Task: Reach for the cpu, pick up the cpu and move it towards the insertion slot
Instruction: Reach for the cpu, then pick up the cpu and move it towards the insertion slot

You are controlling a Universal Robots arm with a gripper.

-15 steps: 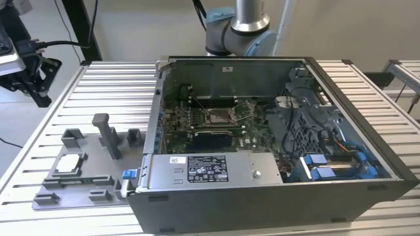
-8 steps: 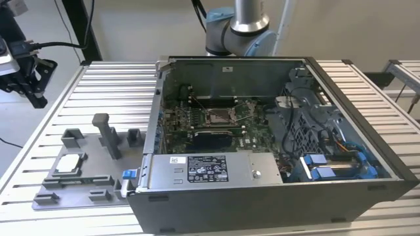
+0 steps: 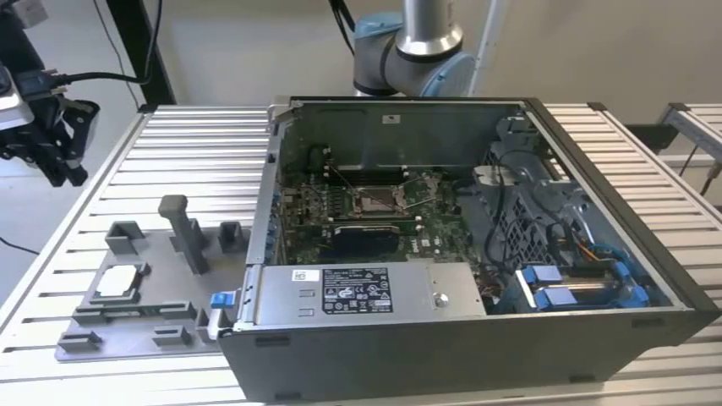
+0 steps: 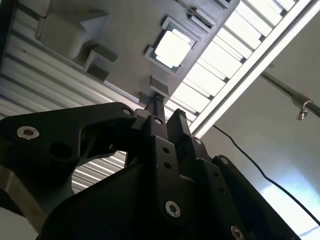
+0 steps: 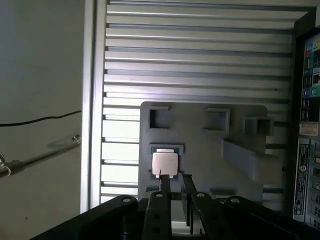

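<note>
The cpu (image 3: 118,283) lies flat with its silvery top up in a square pocket of a grey fixture plate (image 3: 169,317), to the exterior view's left of the computer case. Both wrist views show the cpu (image 5: 164,163) (image 4: 172,50) just beyond the fingertips. My gripper (image 3: 62,169) hangs high over the table's far left edge, well apart from the chip. Its two black fingers (image 5: 163,192) stand a little apart with nothing between them, so the gripper (image 5: 175,182) (image 4: 167,115) is open. The insertion slot (image 3: 373,200) sits in the middle of the green board inside the case.
The open computer case (image 3: 587,279) takes up the table's middle and the exterior view's right, with a labelled silver box (image 3: 361,292) at its front. Grey blocks and a tall post (image 3: 181,233) rise from the fixture plate. Ribbed metal table (image 3: 192,161) surrounds it.
</note>
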